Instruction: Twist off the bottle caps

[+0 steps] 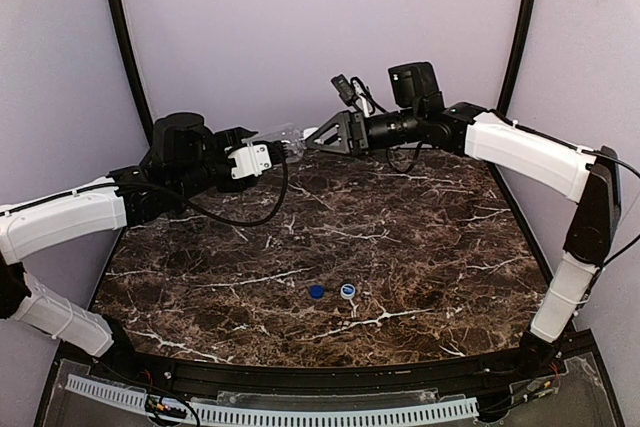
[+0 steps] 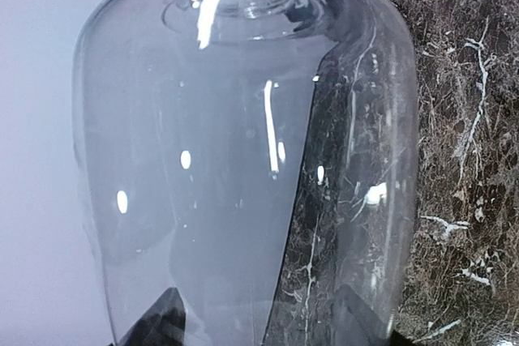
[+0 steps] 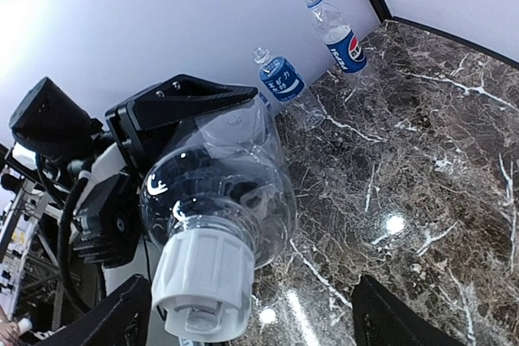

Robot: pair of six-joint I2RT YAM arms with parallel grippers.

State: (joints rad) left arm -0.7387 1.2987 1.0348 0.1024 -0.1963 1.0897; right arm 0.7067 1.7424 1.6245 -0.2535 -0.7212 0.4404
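Observation:
My left gripper (image 1: pixel 263 150) is shut on the plain clear bottle (image 1: pixel 280 135) and holds it level above the table's far side. In the left wrist view the bottle (image 2: pixel 243 160) fills the frame, with a finger (image 2: pixel 158 322) on each side. Its white cap (image 3: pixel 203 281) points at my right gripper (image 1: pixel 311 140). The right gripper (image 3: pixel 251 326) is open, its fingers (image 3: pixel 109 318) wide on either side of the cap and not touching it. A blue cap (image 1: pixel 316 291) and a white cap (image 1: pixel 348 291) lie loose on the near table.
Two bottles with blue labels (image 3: pixel 281 79) (image 3: pixel 342 36) stand by the back wall in the right wrist view; they do not show from above. The dark marble table (image 1: pixel 400 237) is ringed by lilac walls and black frame bars.

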